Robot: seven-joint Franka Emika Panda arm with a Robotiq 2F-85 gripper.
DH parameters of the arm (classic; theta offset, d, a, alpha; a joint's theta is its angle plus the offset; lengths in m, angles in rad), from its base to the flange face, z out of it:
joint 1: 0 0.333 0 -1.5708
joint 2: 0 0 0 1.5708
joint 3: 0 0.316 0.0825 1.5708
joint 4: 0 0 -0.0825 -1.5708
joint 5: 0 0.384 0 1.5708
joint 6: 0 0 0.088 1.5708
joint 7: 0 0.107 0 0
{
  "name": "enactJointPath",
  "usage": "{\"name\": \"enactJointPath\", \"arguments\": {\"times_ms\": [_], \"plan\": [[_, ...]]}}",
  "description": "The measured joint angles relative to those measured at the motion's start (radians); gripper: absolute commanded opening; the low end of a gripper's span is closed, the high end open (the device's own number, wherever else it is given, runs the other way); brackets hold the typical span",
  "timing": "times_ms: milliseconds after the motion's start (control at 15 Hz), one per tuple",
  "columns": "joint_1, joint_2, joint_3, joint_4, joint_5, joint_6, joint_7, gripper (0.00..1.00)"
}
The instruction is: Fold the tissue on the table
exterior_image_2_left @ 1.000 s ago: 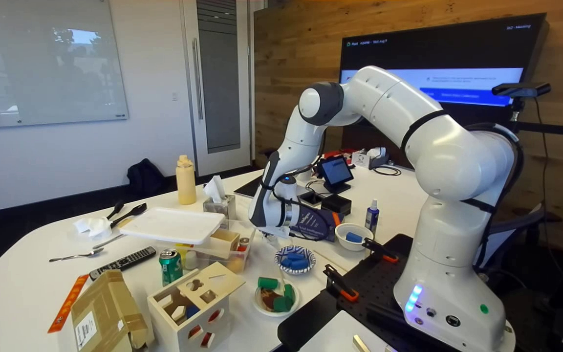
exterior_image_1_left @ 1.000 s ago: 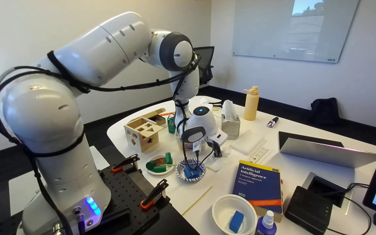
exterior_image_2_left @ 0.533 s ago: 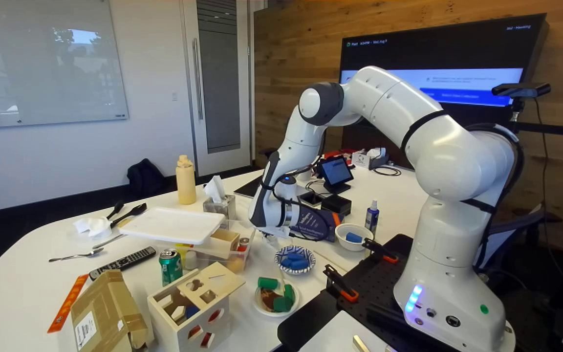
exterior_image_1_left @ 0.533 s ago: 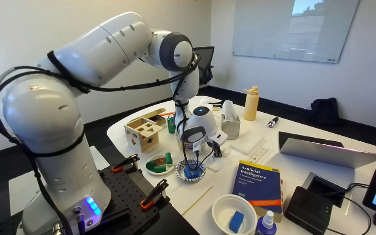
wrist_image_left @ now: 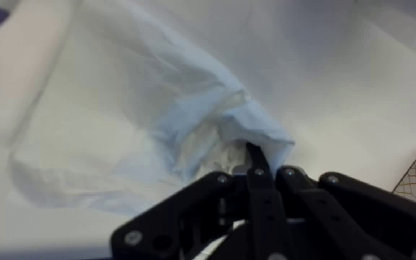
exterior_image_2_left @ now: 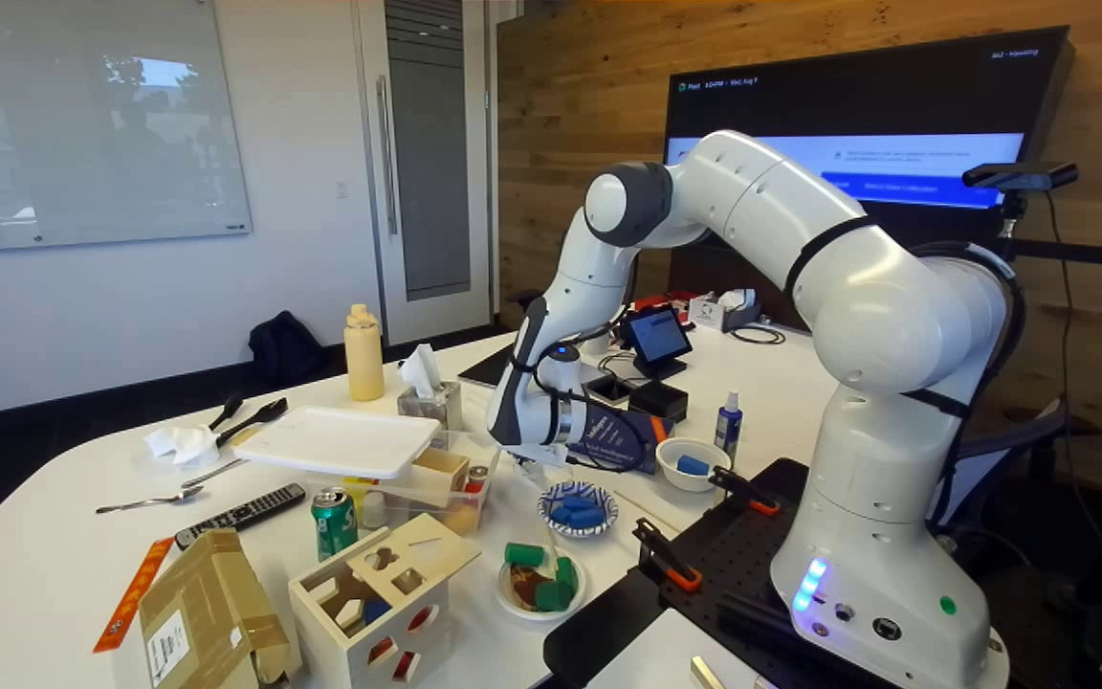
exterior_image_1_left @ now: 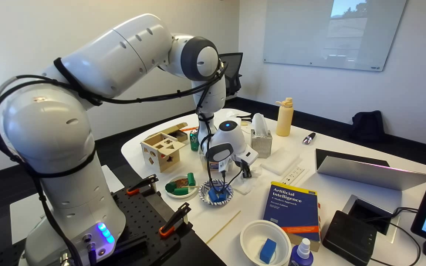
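Note:
The white, crumpled tissue (wrist_image_left: 96,104) lies on the white table (exterior_image_1_left: 250,207) and fills much of the wrist view. Part of it is raised and bunched at the fingertips. My gripper (wrist_image_left: 273,171) has its black fingers close together, with a fold of tissue running down between them. In an exterior view the gripper (exterior_image_1_left: 247,173) points down low over the table, with the thin tissue (exterior_image_1_left: 243,184) around and below it. In an exterior view the fingers are mostly hidden by the hand, and only a little of the tissue shows.
A patterned bowl of blue blocks (exterior_image_1_left: 216,201) and a plate of green blocks (exterior_image_1_left: 181,186) stand near the gripper. A blue book (exterior_image_1_left: 292,207), a power strip (exterior_image_1_left: 293,175), a tissue box (exterior_image_1_left: 261,143) and a clear bin (exterior_image_2_left: 474,478) stand around it.

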Motion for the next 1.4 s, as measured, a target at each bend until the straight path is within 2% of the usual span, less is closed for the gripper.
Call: {"name": "enactJointPath", "arguments": {"times_ms": [267,400,600,800,933,1067,1133,1200,1400], "plan": [[0.009,0.001,-0.014,0.013,0.013,0.0,0.001,0.0],[0.05,0.001,-0.053,0.03,0.066,0.0,0.016,0.0],[0.175,0.001,-0.147,0.045,0.206,-0.001,0.056,0.0],[0.331,0.022,-0.244,0.045,0.41,-0.004,0.082,0.0],[0.417,0.054,-0.289,0.042,0.526,-0.004,0.115,0.0],[0.479,0.076,-0.325,0.032,0.594,-0.001,0.18,0.0],[0.499,0.08,-0.337,0.027,0.618,-0.001,0.204,0.26],[0.511,0.083,-0.345,0.024,0.631,-0.001,0.23,0.27],[0.511,0.084,-0.343,0.02,0.624,-0.001,0.279,0.49]]}}
